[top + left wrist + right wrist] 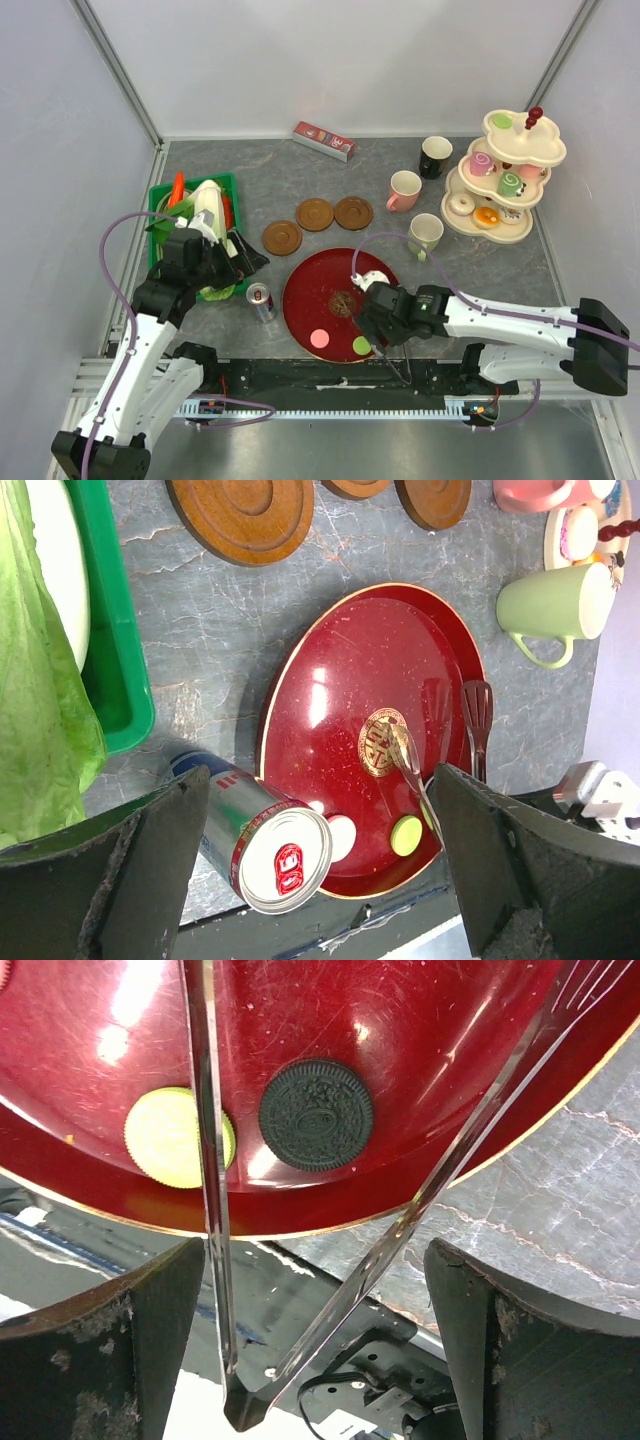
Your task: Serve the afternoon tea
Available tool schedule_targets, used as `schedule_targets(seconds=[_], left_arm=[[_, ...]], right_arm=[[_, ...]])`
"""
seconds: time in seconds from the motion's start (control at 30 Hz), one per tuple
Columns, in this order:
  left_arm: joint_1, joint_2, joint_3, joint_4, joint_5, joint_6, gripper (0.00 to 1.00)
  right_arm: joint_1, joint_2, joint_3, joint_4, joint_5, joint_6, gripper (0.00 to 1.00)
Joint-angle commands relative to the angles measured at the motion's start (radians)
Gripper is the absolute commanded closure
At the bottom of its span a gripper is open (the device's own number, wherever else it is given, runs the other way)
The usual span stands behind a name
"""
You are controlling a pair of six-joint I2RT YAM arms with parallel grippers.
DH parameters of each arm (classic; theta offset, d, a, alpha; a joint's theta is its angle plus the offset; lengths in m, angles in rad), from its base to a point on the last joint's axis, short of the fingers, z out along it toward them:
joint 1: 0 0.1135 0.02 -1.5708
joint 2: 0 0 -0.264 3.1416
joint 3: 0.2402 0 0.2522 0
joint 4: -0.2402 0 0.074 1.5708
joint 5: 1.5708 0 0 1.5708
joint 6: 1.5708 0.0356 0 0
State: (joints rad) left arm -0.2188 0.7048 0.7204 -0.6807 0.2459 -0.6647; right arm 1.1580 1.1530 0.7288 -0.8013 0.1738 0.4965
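A red round tray lies at the near middle of the table. On it are a pink macaron, a green macaron and a dark sandwich cookie. Metal tongs lie across the tray's near rim, with their hinge past the table edge. My right gripper hangs open astride the tongs, its fingers clear of both arms. Three brown saucers lie behind the tray. Black, pink and pale green mugs stand beside the cream tiered stand, which holds pastries. My left gripper is open above the can.
A small drink can stands just left of the tray. The green crate of vegetables sits at the left, under my left arm. A red box lies by the back wall. White walls close in on three sides.
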Motion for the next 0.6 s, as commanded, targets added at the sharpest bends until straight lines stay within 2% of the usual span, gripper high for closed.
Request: schedule_targets(seconds=[0.0, 0.57], left_arm=[[-0.004, 0.001, -0.010, 0.033, 0.020, -0.010, 0.02], [-0.002, 0.004, -0.032, 0.046, 0.013, -0.012, 0.02]], right_arm=[[0.031, 0.045, 0.026, -0.013, 0.111, 0.007, 0.02], [0.089, 0.178, 0.058, 0.016, 0.283, 0.100, 0.03]])
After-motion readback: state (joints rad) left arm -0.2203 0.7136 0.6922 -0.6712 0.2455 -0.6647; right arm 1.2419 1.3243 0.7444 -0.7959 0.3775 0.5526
